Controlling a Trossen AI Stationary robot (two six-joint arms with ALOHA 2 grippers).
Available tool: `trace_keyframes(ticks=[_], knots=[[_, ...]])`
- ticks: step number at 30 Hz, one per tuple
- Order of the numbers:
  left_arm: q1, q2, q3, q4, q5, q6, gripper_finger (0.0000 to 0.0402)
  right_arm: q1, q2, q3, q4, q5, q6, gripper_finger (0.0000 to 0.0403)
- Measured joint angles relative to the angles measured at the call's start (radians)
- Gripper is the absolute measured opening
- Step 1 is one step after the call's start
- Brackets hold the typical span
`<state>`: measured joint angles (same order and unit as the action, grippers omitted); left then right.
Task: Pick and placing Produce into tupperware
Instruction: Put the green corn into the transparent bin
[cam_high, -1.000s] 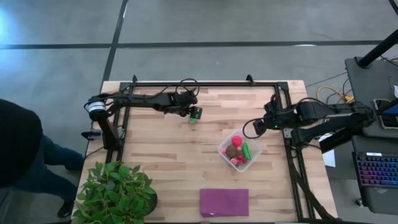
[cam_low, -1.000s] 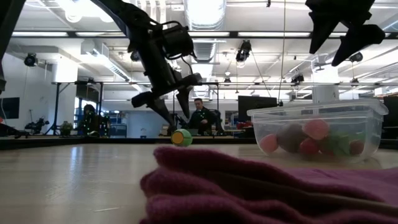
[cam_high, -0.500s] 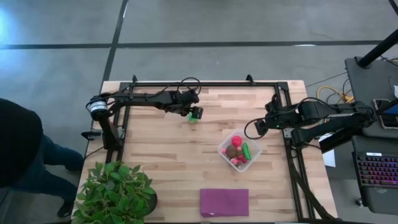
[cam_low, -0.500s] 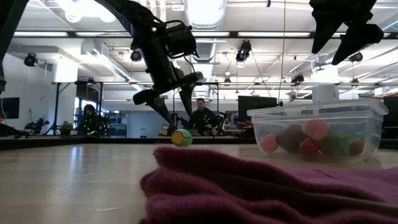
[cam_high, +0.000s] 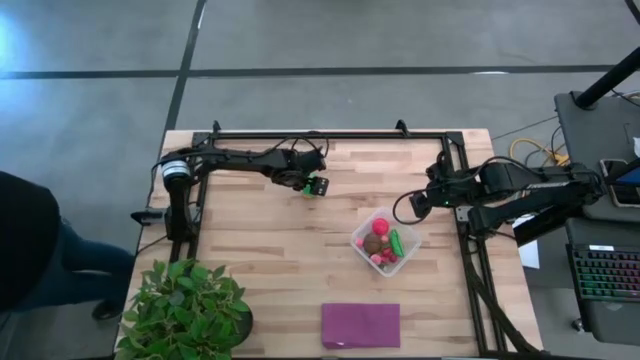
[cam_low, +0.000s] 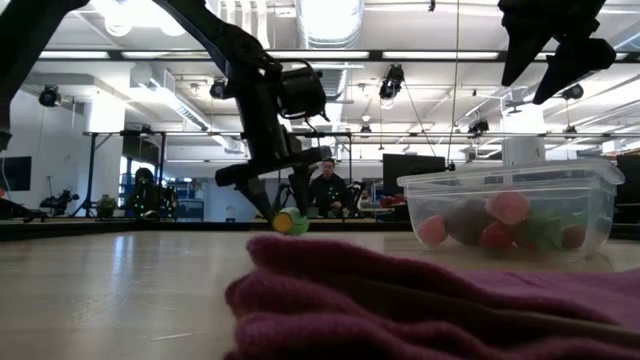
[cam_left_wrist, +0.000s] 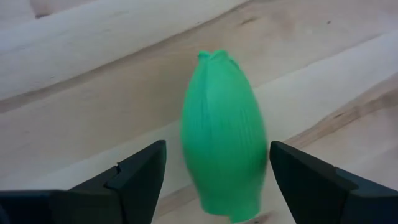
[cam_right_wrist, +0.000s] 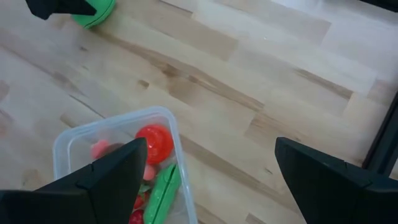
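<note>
Left wrist view shows the left gripper (cam_left_wrist: 211, 171) partly open around a green vegetable (cam_left_wrist: 224, 162) lying on the pale plank table (cam_left_wrist: 74, 81). High view: the right gripper (cam_high: 405, 207), wide open, hangs right of centre above the clear container (cam_high: 385, 241) of produce. Beyond, grey floor (cam_high: 350, 40).

grey concrete floor (cam_high: 100, 60) fills the top of the overhead frame, dark seams crossing it; low down, ceiling lights (cam_low: 325, 15) glow upper centre, a person (cam_low: 325, 190) sits mid-frame behind.
</note>
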<state>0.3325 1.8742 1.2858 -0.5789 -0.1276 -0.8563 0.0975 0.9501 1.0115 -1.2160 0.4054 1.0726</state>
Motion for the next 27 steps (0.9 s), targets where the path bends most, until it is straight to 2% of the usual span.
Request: trace_keyframes(ticks=[19,27], knots=[[0.0,0.07,0.0,0.058,-0.001,0.009,0.0269,0.0,0.0,0.0,-0.002,0.025,-0.03,0.0345],[0.0,0.07,-0.002,0.072,-0.005,0.033,0.0203,0.0,0.0,-0.002,-0.003,0.041,-0.026,0.0345]])
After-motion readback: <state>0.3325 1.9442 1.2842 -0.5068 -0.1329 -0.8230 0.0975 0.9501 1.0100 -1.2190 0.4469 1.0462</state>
